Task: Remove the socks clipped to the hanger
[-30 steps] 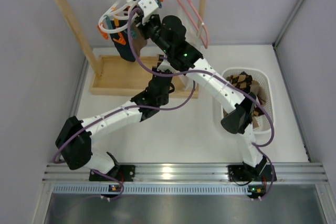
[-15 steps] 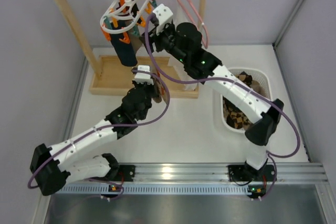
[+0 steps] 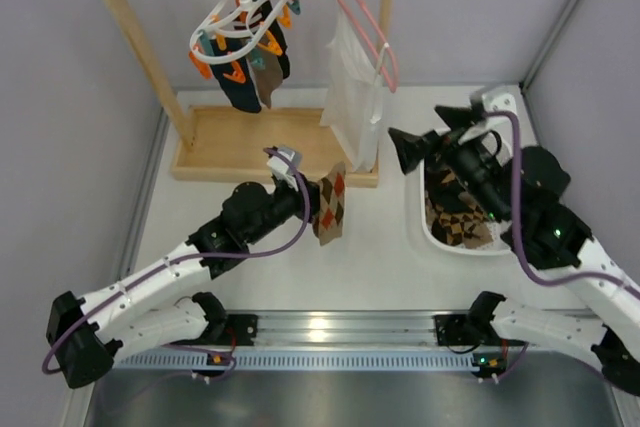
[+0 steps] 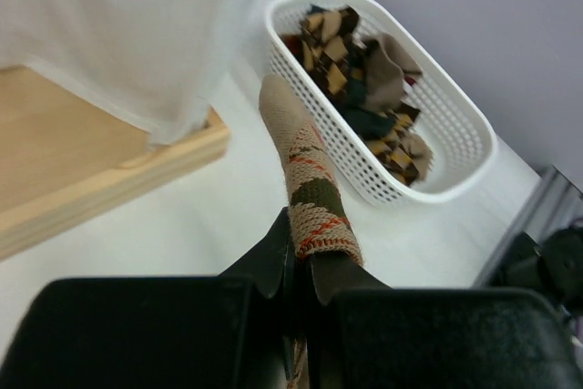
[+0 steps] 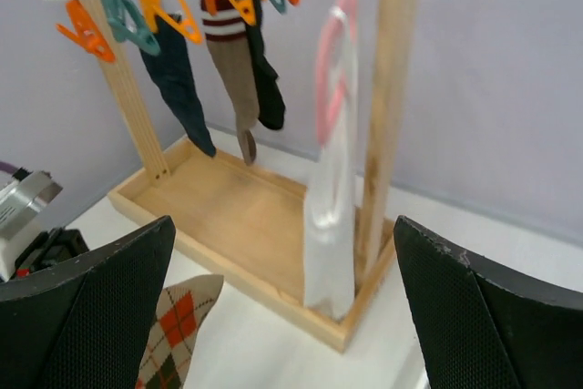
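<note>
The white ring hanger (image 3: 232,19) hangs from the wooden rail with orange and teal pins. Three socks stay clipped to it: a dark teal one (image 5: 178,79), a grey-brown one with a maroon-white striped cuff (image 5: 233,70) and a dark one (image 5: 267,88). My left gripper (image 3: 302,183) is shut on a tan argyle sock (image 3: 329,207), which dangles over the table in front of the rack. In the left wrist view that sock (image 4: 308,179) sticks out from the left gripper (image 4: 300,245). My right gripper (image 3: 430,135) is open and empty above the basket's far end.
A white mesh basket (image 3: 503,159) at the right holds several removed socks (image 3: 455,219). A pink wire hanger (image 3: 372,32) with a white garment (image 3: 352,87) hangs at the rail's right end. The wooden rack's tray base (image 3: 230,137) lies behind the left gripper.
My right arm has pulled back from the hanger to above the basket, and its jaws have opened wide. My left arm has carried the argyle sock forward and to the right.
</note>
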`<move>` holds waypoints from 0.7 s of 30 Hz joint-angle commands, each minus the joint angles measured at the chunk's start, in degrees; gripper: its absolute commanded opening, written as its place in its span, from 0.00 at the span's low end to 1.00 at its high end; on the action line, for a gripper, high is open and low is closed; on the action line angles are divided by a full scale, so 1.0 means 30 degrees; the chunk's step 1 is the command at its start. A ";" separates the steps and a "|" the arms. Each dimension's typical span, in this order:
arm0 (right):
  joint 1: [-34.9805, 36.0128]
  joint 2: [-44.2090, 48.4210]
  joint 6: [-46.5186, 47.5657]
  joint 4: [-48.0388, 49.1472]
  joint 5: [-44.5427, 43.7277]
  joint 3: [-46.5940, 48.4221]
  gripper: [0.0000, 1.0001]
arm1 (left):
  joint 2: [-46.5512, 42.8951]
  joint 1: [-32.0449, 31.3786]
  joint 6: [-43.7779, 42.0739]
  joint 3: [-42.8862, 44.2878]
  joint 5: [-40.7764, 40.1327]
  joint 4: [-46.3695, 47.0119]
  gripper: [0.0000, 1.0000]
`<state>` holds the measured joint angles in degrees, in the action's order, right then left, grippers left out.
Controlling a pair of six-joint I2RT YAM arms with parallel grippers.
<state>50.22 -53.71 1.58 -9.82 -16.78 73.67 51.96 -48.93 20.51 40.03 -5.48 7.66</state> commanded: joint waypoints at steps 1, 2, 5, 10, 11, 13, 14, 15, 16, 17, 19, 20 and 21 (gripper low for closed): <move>0.0136 0.3130 -0.2224 -0.2082 -0.2843 -0.2865 1.00 | 0.1334 -0.0562 0.1305 0.0483 0.4140 0.1223 0.00; 0.0136 0.4821 -0.2517 -0.2782 -0.3194 -0.3341 0.99 | 0.1630 -0.0856 0.1336 0.0658 0.4082 0.1458 0.00; 0.0107 0.7492 -0.3455 -0.4305 -0.4248 -0.4369 0.99 | 0.3411 -0.2349 0.1103 0.1828 0.3731 0.2220 0.00; 0.0136 0.9172 -0.3575 -0.6564 -0.5013 -0.3351 0.99 | 0.8158 -0.4402 0.0427 0.6124 0.2560 0.2398 0.00; 0.0136 0.9290 -0.3546 -0.6859 -0.5217 -0.3084 0.99 | 0.9211 -0.4404 0.0515 0.6922 0.2383 0.2369 0.00; 0.0136 0.9727 -0.3429 -0.7505 -0.5394 -0.2616 1.00 | 1.1703 -0.4404 0.0691 0.9003 0.2207 0.2251 0.01; 0.0136 0.9963 -0.3226 -0.7622 -0.5424 -0.2584 0.99 | 1.2350 -0.4404 0.0779 0.9648 0.2119 0.2309 0.01; 0.0107 1.0168 -0.3166 -0.7914 -0.5453 -0.2526 0.99 | 1.3777 -0.4433 0.0664 1.0989 0.2118 0.2281 0.00; 0.0136 1.0605 -0.3165 -0.8091 -0.5685 -0.2409 0.99 | 1.4517 -0.4433 0.0488 1.1756 0.2031 0.2280 0.00; 0.0136 1.0813 -0.3165 -0.8266 -0.5775 -0.2350 0.99 | 1.5220 -0.4433 0.0313 1.2460 0.2001 0.2280 0.00; 0.0136 1.1484 -0.3282 -0.8356 -0.5979 -0.2349 1.00 | 1.7534 -0.4433 -0.0127 1.4686 0.2030 0.2251 0.01; 0.0136 1.1720 -0.3427 -0.8327 -0.5981 -0.2407 0.99 | 1.8441 -0.4433 -0.0303 1.5505 0.2030 0.2251 0.02; 0.0136 1.1955 -0.3516 -0.8182 -0.5865 -0.2524 0.99 | 1.9233 -0.4433 -0.0710 1.7051 0.2030 0.2280 0.02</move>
<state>50.22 -20.10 -7.86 -32.60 -32.97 64.31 104.73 -62.24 21.28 82.67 1.13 12.01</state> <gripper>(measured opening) 0.993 0.030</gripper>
